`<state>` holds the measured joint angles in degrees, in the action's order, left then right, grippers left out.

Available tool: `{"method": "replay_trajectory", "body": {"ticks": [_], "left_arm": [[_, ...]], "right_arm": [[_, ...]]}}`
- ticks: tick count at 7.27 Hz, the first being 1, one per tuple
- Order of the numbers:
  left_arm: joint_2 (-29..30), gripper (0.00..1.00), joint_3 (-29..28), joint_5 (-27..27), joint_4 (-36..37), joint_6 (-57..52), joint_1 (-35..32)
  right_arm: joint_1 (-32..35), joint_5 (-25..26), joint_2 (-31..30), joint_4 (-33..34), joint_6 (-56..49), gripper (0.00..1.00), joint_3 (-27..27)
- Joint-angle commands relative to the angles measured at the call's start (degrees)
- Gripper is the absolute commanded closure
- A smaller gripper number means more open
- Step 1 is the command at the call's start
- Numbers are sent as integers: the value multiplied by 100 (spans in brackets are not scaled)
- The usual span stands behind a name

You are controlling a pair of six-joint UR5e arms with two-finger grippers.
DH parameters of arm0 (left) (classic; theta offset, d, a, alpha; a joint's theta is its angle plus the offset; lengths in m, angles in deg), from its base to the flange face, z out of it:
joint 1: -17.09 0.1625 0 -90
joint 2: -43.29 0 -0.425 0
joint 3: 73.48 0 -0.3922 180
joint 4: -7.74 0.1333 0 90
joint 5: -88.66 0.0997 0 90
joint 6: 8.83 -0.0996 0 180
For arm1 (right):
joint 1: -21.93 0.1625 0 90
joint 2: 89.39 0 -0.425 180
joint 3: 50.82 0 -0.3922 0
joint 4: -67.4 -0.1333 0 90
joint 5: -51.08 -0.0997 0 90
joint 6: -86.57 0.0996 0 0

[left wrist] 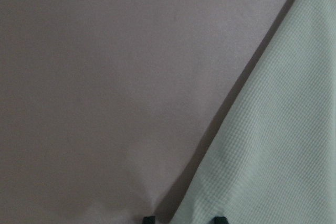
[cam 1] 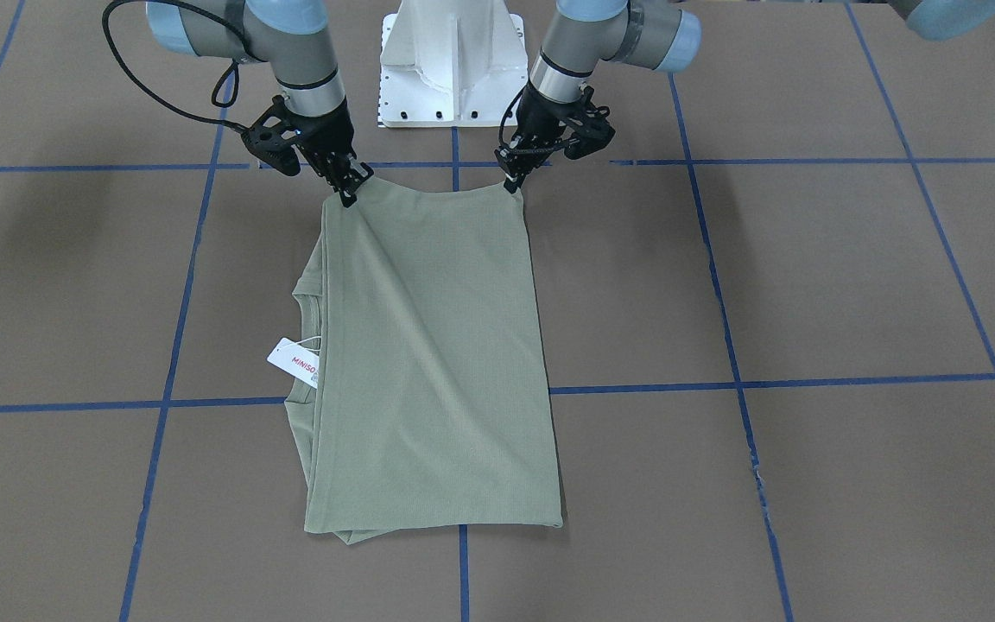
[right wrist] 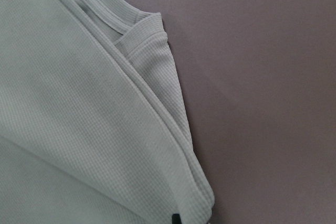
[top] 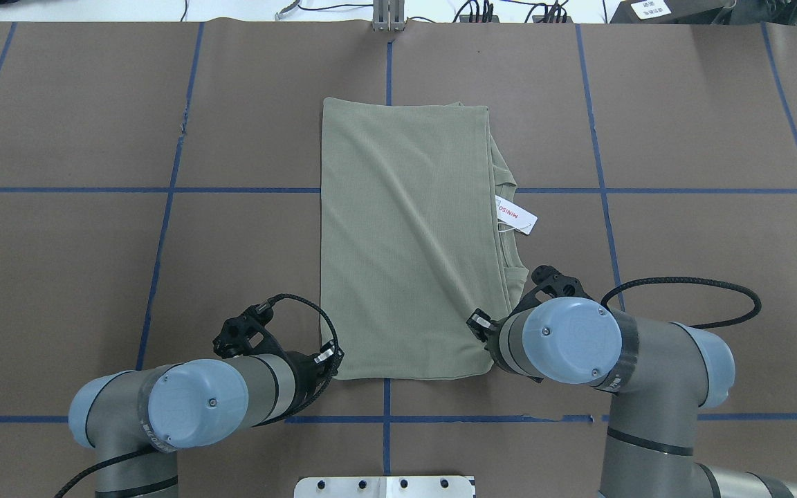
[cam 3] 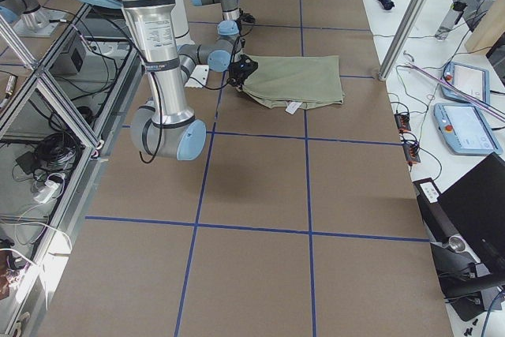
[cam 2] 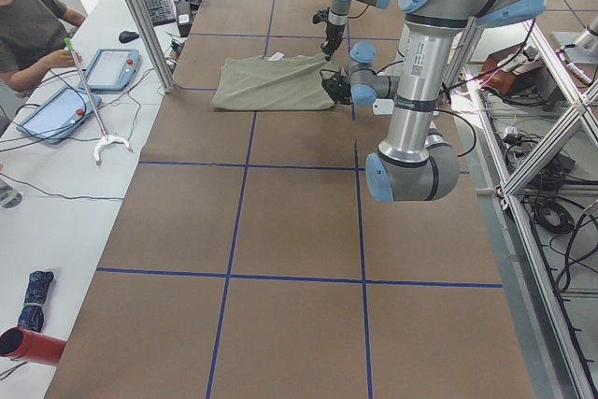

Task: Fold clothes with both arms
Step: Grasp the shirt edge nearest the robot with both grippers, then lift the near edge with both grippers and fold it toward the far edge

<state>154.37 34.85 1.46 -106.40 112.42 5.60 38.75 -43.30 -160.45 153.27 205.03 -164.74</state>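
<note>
Folded shirt [cam 1: 428, 363], both hands pinching near corners, hang tag [cam 1: 294, 363] protruding

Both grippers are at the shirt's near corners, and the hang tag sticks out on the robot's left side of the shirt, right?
Not quite. The hang tag sticks out on the robot's right side of the shirt, as the overhead view shows. The left gripper and right gripper are indeed at its near corners.

The table [top: 94, 277] was viewed from above, front and both ends. The shirt [cam 1: 428, 345] was shared by all views. Wrist views were taken close.
</note>
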Motion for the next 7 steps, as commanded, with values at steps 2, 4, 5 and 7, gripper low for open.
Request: {"method": "replay_trajectory", "body": {"ticks": [2,4,5,7], "left_arm": [[-270,100,1081,10,672,39,215],[-280,100,1680,54,1191,486,611],[-271,100,1900,72,1237,522,586],[34,100,1974,28,1246,305,2]], "right_arm": [[-528,7,-30,0,307,100,-531],[-1013,208,-109,52,757,100,-944],[-1005,218,-293,488,758,100,-1504],[-341,209,-138,1141,758,100,-1817]]}}
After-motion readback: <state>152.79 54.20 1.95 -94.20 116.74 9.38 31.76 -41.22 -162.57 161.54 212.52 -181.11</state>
